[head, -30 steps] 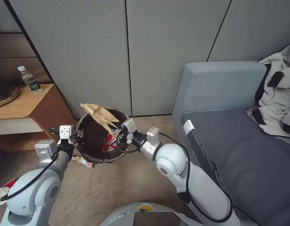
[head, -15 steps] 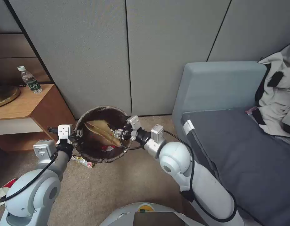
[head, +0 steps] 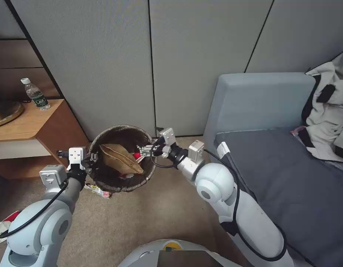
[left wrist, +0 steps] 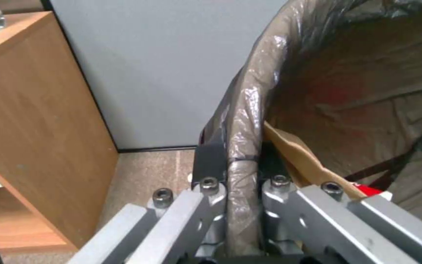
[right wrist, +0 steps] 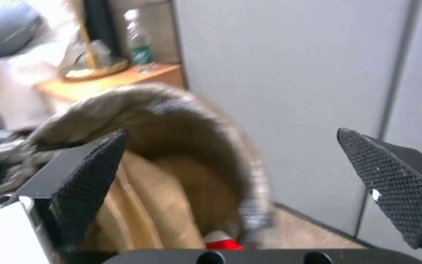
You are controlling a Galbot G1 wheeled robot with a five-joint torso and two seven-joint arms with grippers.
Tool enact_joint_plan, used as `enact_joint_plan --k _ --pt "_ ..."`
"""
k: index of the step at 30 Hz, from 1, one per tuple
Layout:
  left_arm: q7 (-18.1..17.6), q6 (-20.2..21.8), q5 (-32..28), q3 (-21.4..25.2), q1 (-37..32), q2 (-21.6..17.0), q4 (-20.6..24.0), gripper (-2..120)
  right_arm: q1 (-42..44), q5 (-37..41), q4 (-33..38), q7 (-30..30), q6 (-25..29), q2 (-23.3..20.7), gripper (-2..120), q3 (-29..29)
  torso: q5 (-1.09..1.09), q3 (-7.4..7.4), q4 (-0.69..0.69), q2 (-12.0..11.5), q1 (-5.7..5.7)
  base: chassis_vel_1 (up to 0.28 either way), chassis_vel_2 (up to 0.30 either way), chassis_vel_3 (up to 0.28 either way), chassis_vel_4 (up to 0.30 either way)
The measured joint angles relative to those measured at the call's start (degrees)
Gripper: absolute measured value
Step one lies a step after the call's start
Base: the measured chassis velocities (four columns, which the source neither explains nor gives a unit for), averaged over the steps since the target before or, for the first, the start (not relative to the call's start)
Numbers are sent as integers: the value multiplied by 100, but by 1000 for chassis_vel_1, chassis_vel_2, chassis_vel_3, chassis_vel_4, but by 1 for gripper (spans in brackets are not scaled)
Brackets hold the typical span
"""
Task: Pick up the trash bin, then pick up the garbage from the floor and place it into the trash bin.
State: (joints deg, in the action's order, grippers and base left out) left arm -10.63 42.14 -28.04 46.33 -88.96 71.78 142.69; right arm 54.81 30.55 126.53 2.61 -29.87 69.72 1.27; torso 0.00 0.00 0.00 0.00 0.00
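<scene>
Trash bin (head: 104,181): standing on the carpet, left gripper (head: 90,157) jaws pinching its bagged rim. Tan paper bag (head: 119,159): lying inside the bin. Right gripper (head: 141,151): at the bin's right rim, jaws spread, empty. Snack wrapper (head: 98,190): on the carpet beside the bin.

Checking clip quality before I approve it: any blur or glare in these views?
Right wrist view: the trash bin rim and background are smeared, while the fingertips stay crisp. Left wrist view: sharp, with highlights on the bag over the rim. Head view: evenly lit and clear.
</scene>
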Motion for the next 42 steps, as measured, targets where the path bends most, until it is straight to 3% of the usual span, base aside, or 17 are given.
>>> enact_joint_plan --k 5,10,14,27,42 --pt "8 0 -26 33 -9 -3 1 2 546 -75 61 381 462 148 100 -507 0 0 0 0 0 0 0 0 0" --pt "13 0 -34 42 -7 4 5 2 1171 -503 46 356 1017 287 100 -1160 0 0 -2 0 0 0 0 0 0" --pt "16 0 -28 30 -14 24 5 2 1724 -1604 -244 168 2172 422 100 -1650 0 0 0 0 0 0 0 0 0" --pt "41 0 -33 88 -72 -36 21 2 2815 -2239 -203 163 2703 918 100 -2560 0 0 -1 0 0 0 0 0 0" --pt "131 0 43 124 -156 22 48 2 3014 -1979 5 158 2585 842 100 -2774 0 0 0 0 0 0 0 0 0"
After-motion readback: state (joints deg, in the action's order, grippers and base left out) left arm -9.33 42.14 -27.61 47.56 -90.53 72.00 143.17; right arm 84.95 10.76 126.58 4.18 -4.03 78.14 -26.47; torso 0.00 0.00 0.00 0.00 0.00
